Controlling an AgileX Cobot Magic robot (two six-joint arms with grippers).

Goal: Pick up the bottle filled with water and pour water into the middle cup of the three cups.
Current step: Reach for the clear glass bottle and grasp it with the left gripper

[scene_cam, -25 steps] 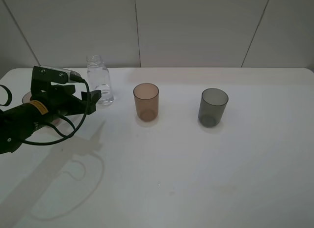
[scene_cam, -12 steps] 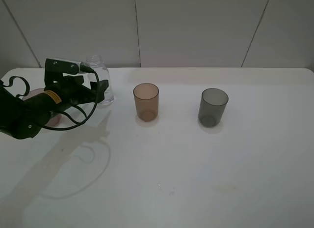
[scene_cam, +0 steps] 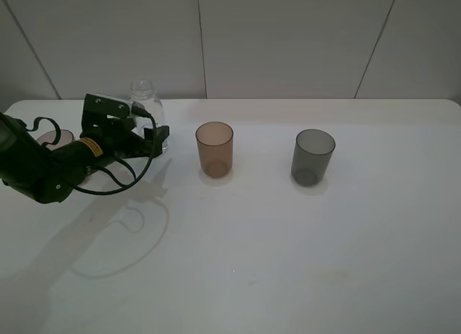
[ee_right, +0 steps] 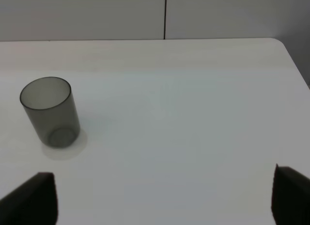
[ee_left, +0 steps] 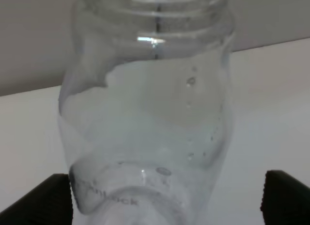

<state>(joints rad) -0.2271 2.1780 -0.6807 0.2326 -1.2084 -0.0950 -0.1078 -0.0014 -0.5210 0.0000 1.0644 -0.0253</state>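
The clear bottle (scene_cam: 145, 98) stands upright at the back left of the table, with water in its lower part. It fills the left wrist view (ee_left: 150, 118). My left gripper (scene_cam: 154, 137) is open with its fingers on either side of the bottle's base, and one finger (ee_left: 286, 198) stands clear of it. The amber-brown middle cup (scene_cam: 215, 148) stands to the right of the bottle. The dark grey cup (scene_cam: 312, 157) is further right and also shows in the right wrist view (ee_right: 49, 111). The pinkish-mauve cup (scene_cam: 53, 137) is mostly hidden behind my left arm. My right gripper (ee_right: 160, 200) is open and empty.
The white table (scene_cam: 288, 247) ends at a white tiled wall behind the bottle. Its right edge and back right corner (ee_right: 286, 48) show in the right wrist view. My left arm's cables (scene_cam: 119, 177) hang just above the table.
My left gripper has moved right and toward the wall, from in front of the bottle to straddling it. Bottle and cups have not moved.
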